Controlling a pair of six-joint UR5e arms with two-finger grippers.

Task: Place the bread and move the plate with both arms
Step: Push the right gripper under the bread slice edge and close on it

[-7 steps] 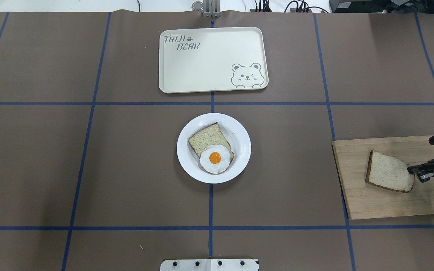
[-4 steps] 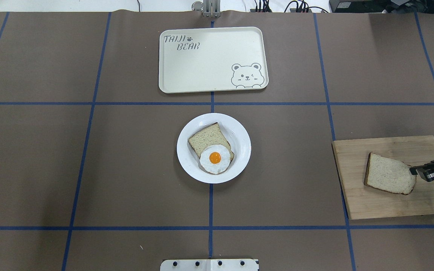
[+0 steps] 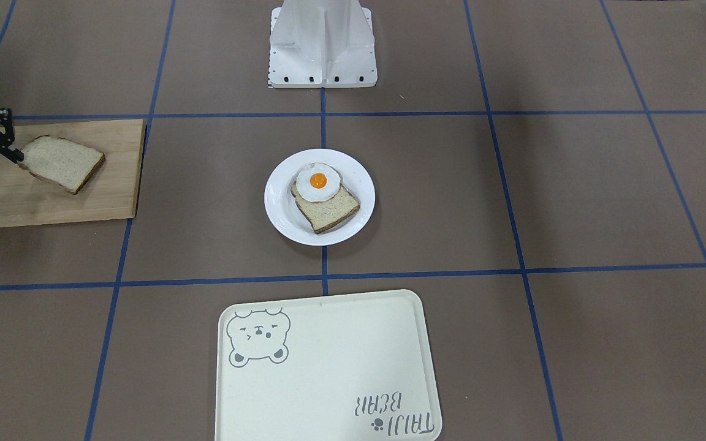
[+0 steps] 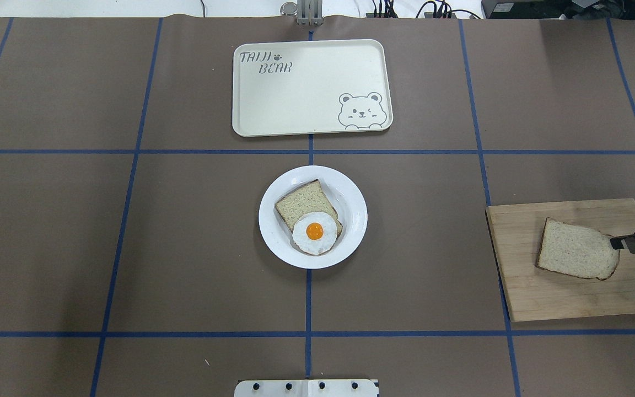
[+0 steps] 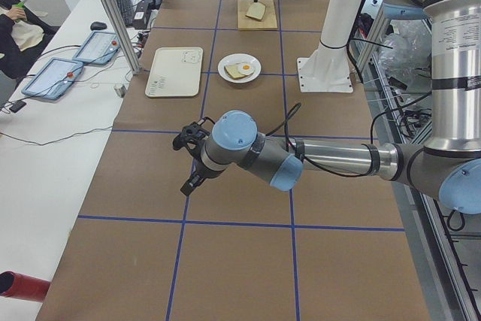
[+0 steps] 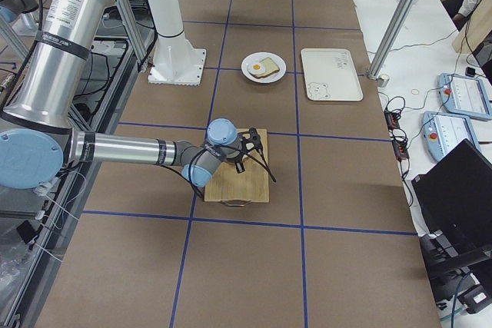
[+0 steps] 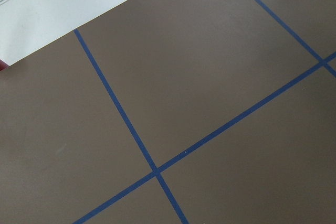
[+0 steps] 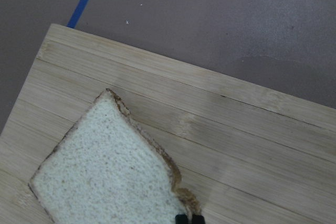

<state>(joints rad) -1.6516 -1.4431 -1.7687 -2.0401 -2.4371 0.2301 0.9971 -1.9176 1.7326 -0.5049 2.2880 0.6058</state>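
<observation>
The bread [image 4: 577, 249] lies on a wooden cutting board [image 4: 549, 298] at the table's right, its right end raised a little. My right gripper [image 4: 618, 242] is shut on that end's crust. The front view shows the gripper [image 3: 17, 156] on the bread [image 3: 62, 162]. In the right wrist view the fingertips [image 8: 188, 217] pinch the bread [image 8: 110, 177] at its corner. The white plate [image 4: 350, 198] stands at the table's middle and bears a second slice with a fried egg [image 4: 314, 231]. My left gripper [image 5: 189, 159] shows only in the exterior left view, over bare table; I cannot tell whether it is open.
A cream tray [image 4: 306, 110] with a bear drawing lies beyond the plate. The robot's white base [image 3: 322, 43] stands at the near edge. Blue tape lines cross the brown table cover. The left wrist view shows mostly the table cover.
My right gripper has risen a little with the bread's edge in it. The bread has shifted a little to the right and is tilted up more.
</observation>
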